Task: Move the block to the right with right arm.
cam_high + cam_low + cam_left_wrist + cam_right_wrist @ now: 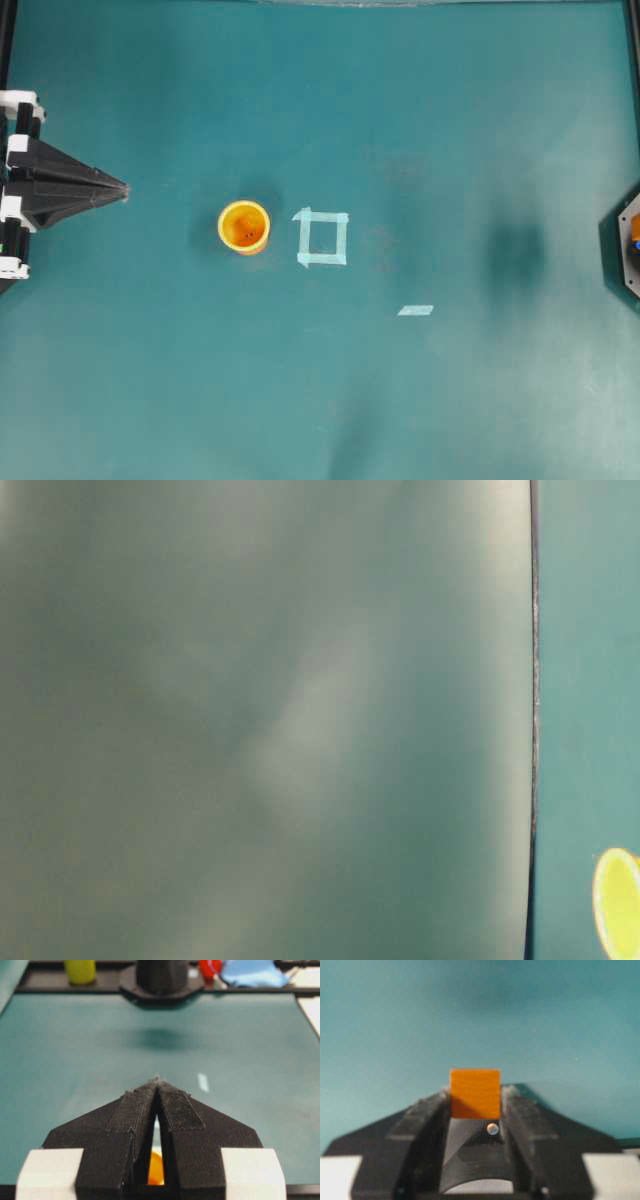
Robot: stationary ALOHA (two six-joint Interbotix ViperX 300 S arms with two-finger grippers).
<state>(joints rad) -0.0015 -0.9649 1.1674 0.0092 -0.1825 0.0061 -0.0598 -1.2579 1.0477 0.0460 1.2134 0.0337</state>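
Note:
In the right wrist view the block (475, 1094), a small orange cube, sits between the black fingers of my right gripper (475, 1092). The gripper is shut on it, and the cube touches both fingers above the blurred teal table. The overhead view shows only a black-rimmed grey and orange part of the right arm (630, 245) at the right edge, with neither its gripper nor the block. My left gripper (122, 190) rests at the far left, a black wedge with its tips (157, 1080) shut and empty.
An orange-yellow cup (244, 226) stands left of centre, also glimpsed through the left fingers' gap (156, 1167). A pale blue tape square (322, 238) lies beside it, with a short tape strip (415, 310) further right. A dark shadow (515, 255) falls on the mat.

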